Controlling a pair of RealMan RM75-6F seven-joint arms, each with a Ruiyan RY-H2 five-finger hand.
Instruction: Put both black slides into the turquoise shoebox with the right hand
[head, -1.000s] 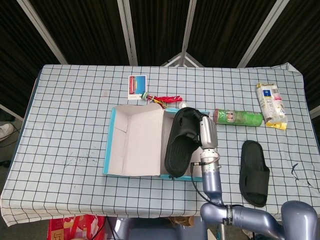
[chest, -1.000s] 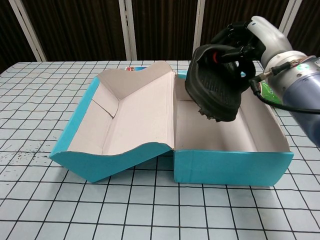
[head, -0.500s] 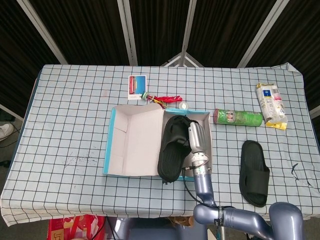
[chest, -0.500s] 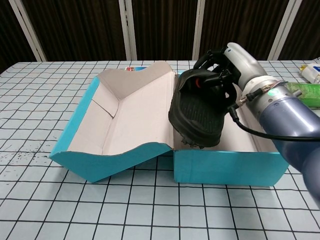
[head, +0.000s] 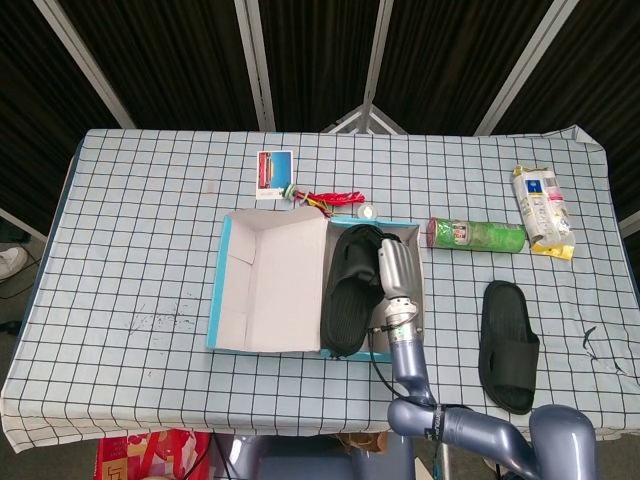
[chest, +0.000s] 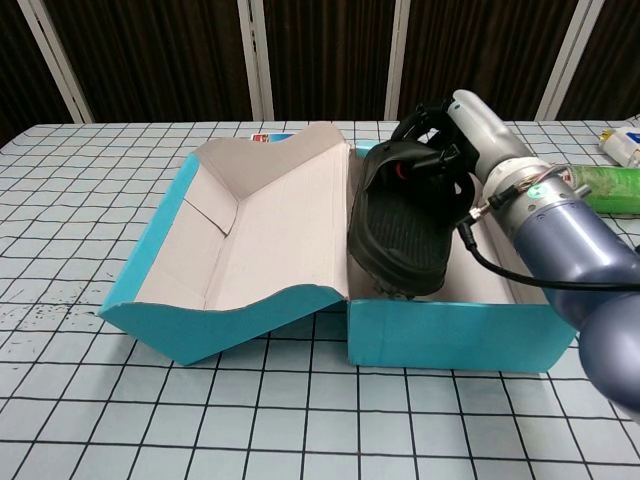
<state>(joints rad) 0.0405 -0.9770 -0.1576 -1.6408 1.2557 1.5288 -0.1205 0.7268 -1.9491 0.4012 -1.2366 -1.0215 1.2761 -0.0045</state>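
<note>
The turquoise shoebox (head: 222, 270) (chest: 455, 335) lies open mid-table, its lid (chest: 250, 230) folded out to the left. My right hand (head: 394, 272) (chest: 455, 145) grips one black slide (head: 350, 290) (chest: 400, 225) by its strap and holds it tilted inside the box against the left wall, footbed facing the chest camera. The other black slide (head: 508, 345) lies flat on the checked cloth to the right of the box. The left hand is in neither view.
A green can (head: 478, 236) (chest: 602, 188) lies on its side right of the box. A yellow-and-white packet (head: 543, 211) sits at the far right. A small card (head: 274, 173) and a red-green trinket (head: 330, 199) lie behind the box.
The right hand has carried the slide leftward and down into the shoebox; the slide now sits lower, close to the box's left wall.
</note>
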